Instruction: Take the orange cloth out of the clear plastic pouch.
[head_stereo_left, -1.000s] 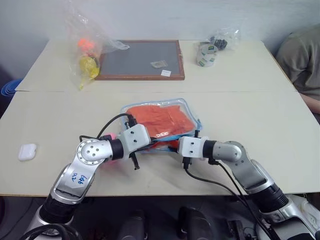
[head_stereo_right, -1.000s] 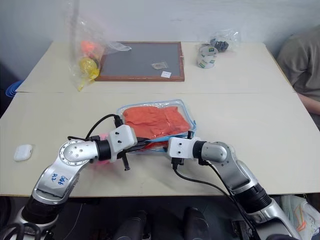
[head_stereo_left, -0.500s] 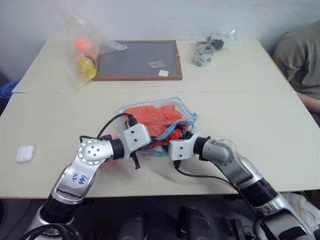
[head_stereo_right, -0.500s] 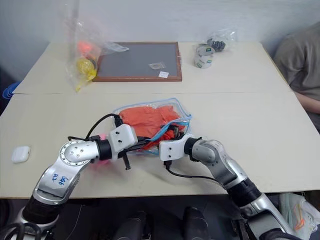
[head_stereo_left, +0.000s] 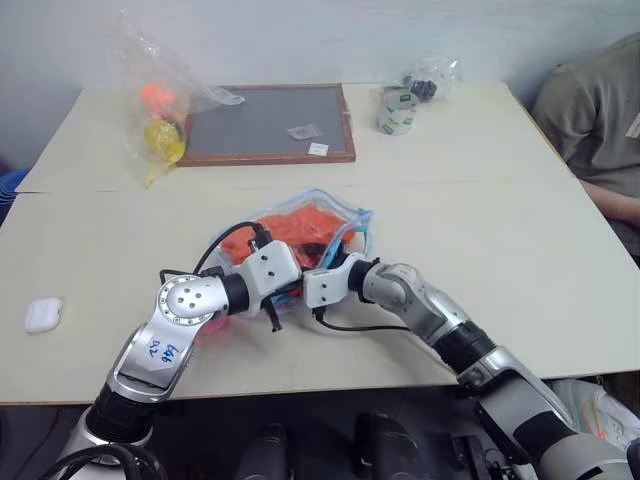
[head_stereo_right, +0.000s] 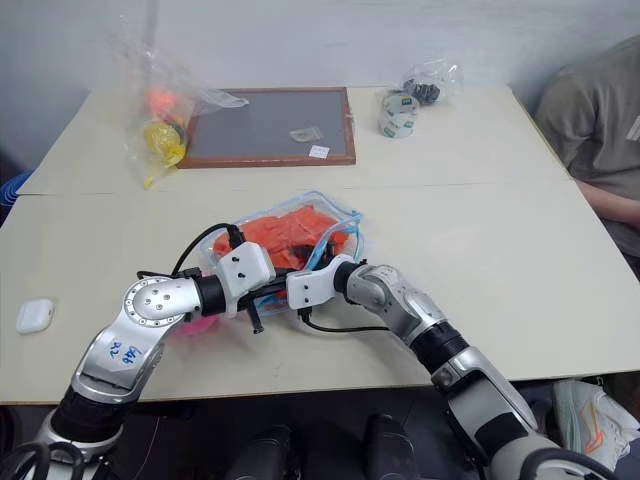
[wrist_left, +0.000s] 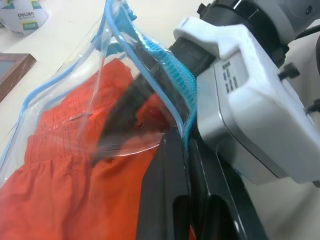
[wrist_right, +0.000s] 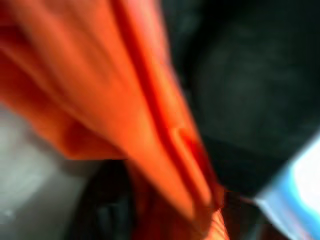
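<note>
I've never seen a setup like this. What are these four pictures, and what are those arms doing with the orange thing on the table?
It is a two-armed robot. The two wide pictures come from cameras on its head, looking down over its arms; the two close-ups come from cameras on its wrists. On the table lies a clear plastic pouch with an orange cloth inside. The left gripper is shut on the pouch's edge, pinning it. The right gripper reaches in through the pouch's opening, against the cloth; whether it grips is unclear. Farther back: a framed chalkboard, a crinkled bag of toys, a tape roll; an earbud case at the left.
</note>
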